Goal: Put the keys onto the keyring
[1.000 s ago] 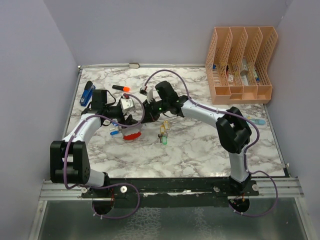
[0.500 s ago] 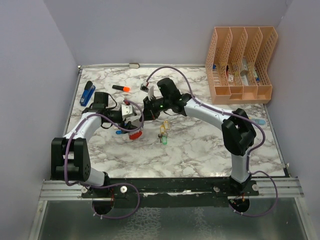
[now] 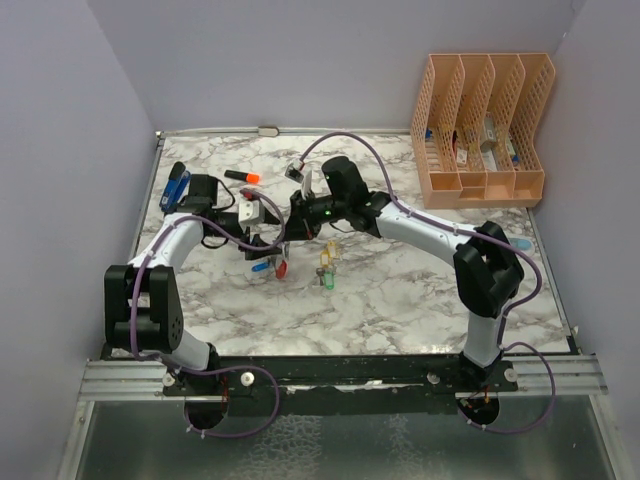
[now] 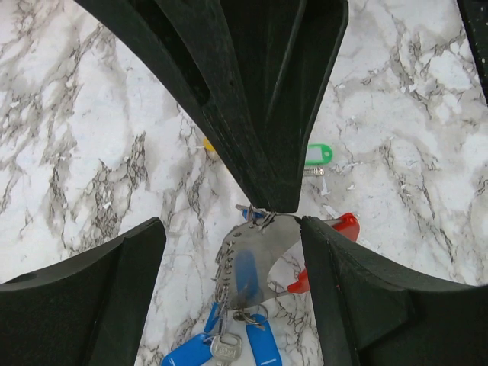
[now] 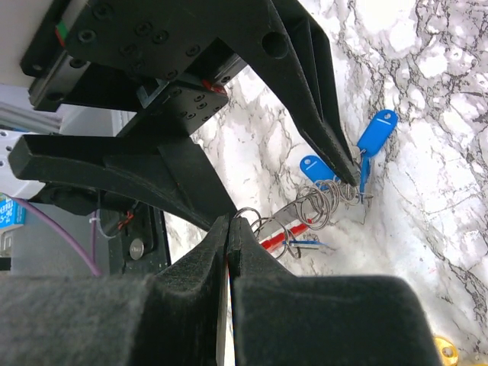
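Since the keyring [image 4: 252, 263] lay flat, right pincer [image 4: 268, 207] pinching it tilted up, left pincer [image 4: 229, 229] wide around it

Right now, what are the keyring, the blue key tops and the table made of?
The keyring looks metal: its grey side is shiny and mirrors blurry colour; the other side is glossy red, maybe painted. The blue key tops look like smooth plastic, bright and even. The table looks like marble, white with grey veins, possibly only printed.

Both arms white links w/ blk joints: L arm [image 3: 168, 248], R arm [image 3: 420, 228]. Purple cables [image 3: 350, 138] loop along each. Green LED [image 3: 320, 212] on R wrist.
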Controlling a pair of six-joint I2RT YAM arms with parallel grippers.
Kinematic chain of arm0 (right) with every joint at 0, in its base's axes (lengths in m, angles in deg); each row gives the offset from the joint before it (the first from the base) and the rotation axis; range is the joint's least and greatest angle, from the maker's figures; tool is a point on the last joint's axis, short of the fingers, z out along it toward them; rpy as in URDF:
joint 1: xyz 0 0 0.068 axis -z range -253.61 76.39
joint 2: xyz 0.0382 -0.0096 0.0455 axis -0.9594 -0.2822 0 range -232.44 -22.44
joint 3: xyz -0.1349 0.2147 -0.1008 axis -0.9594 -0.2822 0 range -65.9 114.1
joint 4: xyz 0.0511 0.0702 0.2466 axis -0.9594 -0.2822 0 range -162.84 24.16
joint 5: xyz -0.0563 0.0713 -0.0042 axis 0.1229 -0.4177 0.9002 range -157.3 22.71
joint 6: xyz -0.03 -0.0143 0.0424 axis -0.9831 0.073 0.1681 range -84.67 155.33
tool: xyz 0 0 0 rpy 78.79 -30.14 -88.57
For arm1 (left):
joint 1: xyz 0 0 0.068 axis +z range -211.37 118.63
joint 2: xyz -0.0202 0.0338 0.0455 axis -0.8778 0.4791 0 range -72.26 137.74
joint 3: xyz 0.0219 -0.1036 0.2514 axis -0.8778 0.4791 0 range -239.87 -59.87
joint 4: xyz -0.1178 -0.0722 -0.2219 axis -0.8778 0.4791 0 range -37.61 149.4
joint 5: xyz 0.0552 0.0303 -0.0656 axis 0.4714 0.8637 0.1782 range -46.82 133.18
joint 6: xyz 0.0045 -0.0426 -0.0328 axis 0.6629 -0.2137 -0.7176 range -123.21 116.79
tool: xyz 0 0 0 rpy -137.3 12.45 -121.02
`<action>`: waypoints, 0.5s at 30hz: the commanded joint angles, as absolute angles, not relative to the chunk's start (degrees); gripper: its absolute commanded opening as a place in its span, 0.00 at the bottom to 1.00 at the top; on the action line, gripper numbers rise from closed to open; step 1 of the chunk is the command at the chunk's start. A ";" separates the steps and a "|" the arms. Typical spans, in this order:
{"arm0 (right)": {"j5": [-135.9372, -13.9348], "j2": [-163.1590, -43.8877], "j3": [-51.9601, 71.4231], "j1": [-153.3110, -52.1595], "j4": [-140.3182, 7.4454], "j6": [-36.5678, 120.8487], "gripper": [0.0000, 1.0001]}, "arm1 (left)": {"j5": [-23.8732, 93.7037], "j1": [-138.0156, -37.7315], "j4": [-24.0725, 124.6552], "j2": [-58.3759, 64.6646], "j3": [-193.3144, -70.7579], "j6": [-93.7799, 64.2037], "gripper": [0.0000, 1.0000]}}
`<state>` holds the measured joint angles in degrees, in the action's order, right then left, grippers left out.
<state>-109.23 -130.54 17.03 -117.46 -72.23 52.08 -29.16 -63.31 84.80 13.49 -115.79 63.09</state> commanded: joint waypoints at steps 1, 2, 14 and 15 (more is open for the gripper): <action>-109.23 -128.32 16.45 -117.45 -68.86 53.89 0.01 | -34.52 -63.13 97.12 14.98 -120.79 71.04 0.74; -108.62 -128.15 16.45 -117.46 -69.05 54.06 0.01 | -33.95 -63.09 100.62 15.32 -121.76 73.28 0.74; -101.41 -125.60 16.41 -117.44 -70.91 58.21 0.01 | -24.80 -61.29 84.63 6.14 -117.98 49.92 0.78; -100.66 -125.43 16.25 -117.46 -70.81 58.76 0.01 | -23.25 -61.25 84.70 5.73 -118.17 49.11 0.78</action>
<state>-104.55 -128.81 16.51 -117.46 -71.88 56.12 -28.13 -61.89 95.14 11.16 -120.03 62.29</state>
